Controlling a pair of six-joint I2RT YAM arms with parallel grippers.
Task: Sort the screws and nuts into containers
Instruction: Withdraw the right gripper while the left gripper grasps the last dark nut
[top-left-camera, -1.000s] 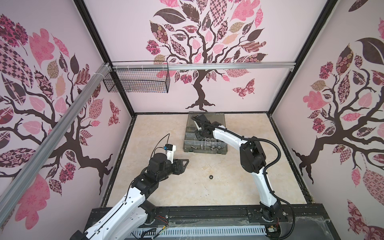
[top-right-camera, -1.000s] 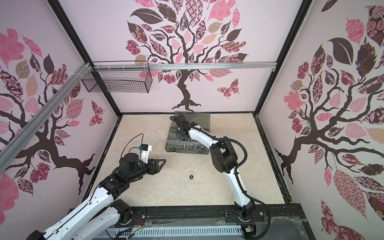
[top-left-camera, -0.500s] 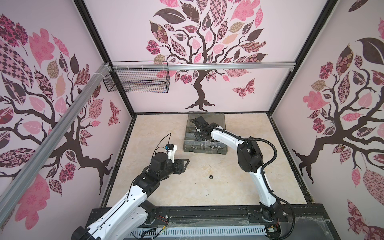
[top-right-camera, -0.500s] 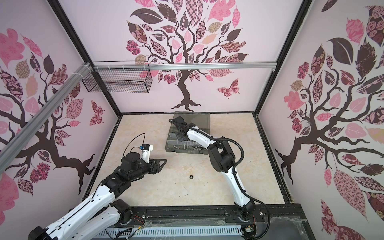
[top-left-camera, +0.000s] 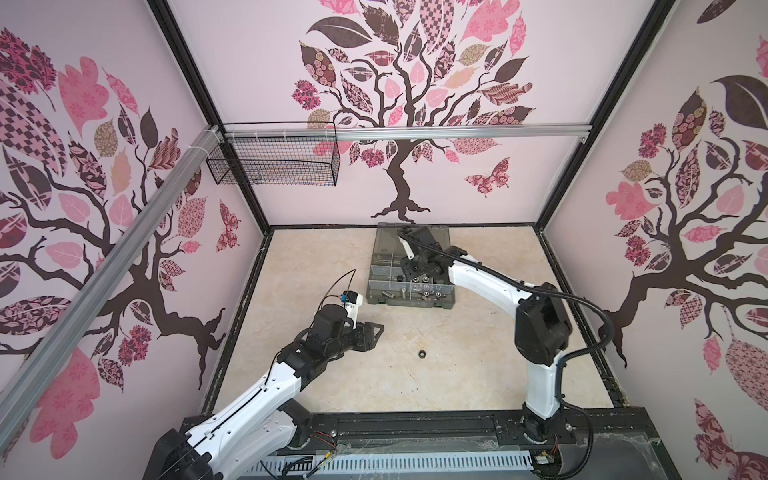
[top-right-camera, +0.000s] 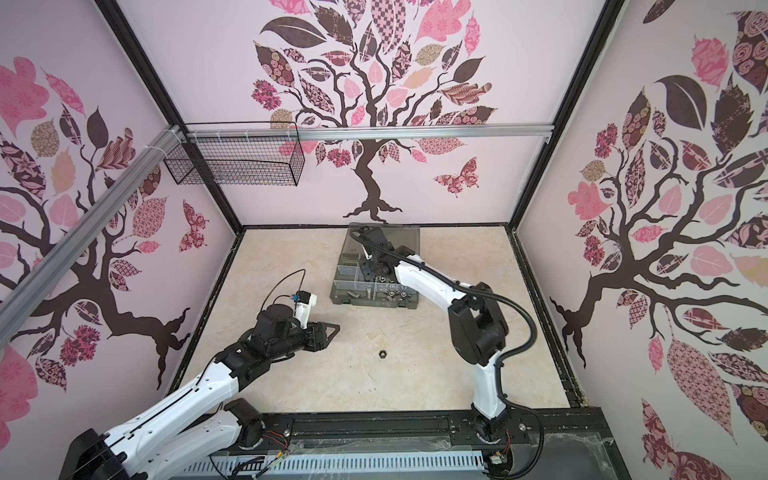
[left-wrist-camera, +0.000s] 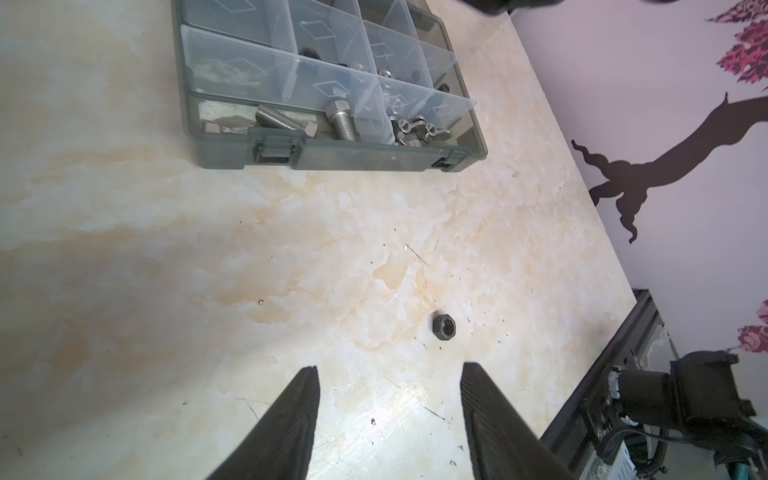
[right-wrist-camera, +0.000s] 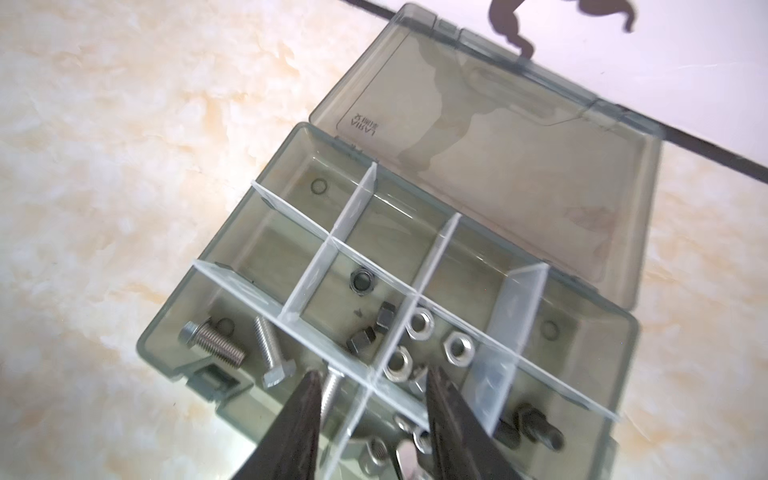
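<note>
The grey-green case (top-left-camera: 376, 300) (top-right-camera: 340, 297) with its containers (right-wrist-camera: 320, 266) lies open at the back middle of the table. Silver screws (right-wrist-camera: 212, 338) (left-wrist-camera: 340, 118) fill one compartment. Black nuts (right-wrist-camera: 365, 336), silver nuts (right-wrist-camera: 419, 328) and wing nuts (left-wrist-camera: 419, 133) lie in others. My right gripper (right-wrist-camera: 374, 372) (top-left-camera: 409, 272) hovers open over the dividers, holding nothing. One black nut (top-left-camera: 421, 354) (top-right-camera: 382, 354) (left-wrist-camera: 444, 331) lies alone on the table. My left gripper (left-wrist-camera: 390, 368) (top-left-camera: 374, 332) is open and empty, a little to the left of that nut.
The case's smoky lid (right-wrist-camera: 519, 145) lies folded back toward the rear wall. A black wire basket (top-left-camera: 274, 162) hangs from the rail high at the back left. The dark base frame (top-left-camera: 415, 428) runs along the table's front edge.
My right gripper has opened over the case, and that arm's elbow has swung a little to the right. The left arm has hardly moved.
</note>
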